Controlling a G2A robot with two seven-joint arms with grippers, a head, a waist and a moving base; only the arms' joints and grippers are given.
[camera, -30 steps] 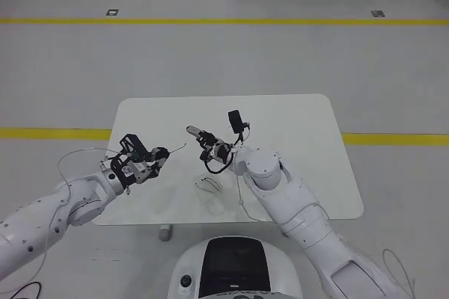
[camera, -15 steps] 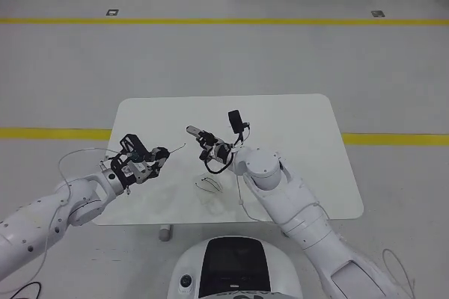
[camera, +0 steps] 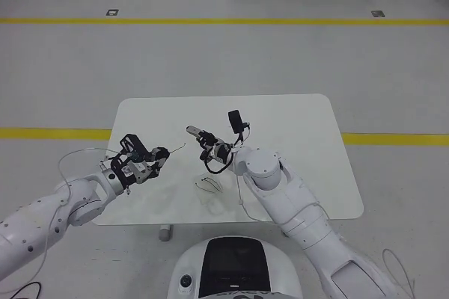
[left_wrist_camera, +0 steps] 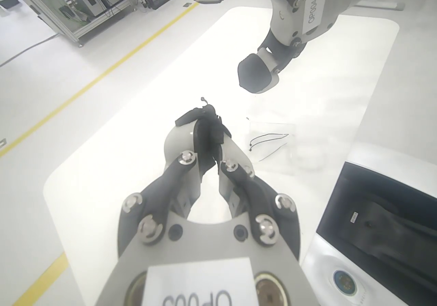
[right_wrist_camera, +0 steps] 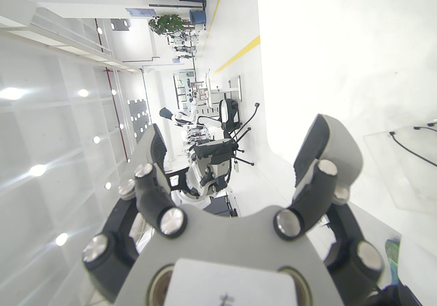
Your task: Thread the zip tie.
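Observation:
My left gripper (camera: 162,155) (left_wrist_camera: 209,123) hangs over the white table (camera: 299,149) and is shut on a thin black zip tie (camera: 176,150) (left_wrist_camera: 205,103). The tie's free end sticks out toward my right gripper (camera: 199,143) (right_wrist_camera: 235,145). That gripper stands open a short way off, with nothing between its fingers (left_wrist_camera: 256,77). In the right wrist view the left gripper (right_wrist_camera: 213,153) sits framed between the open fingers, the zip tie (right_wrist_camera: 248,121) pointing out from it.
A clear plastic sheet (camera: 207,184) (left_wrist_camera: 273,145) (right_wrist_camera: 399,167) with spare black zip ties lies on the table below the grippers, near the front edge. The table's right half is bare white surface.

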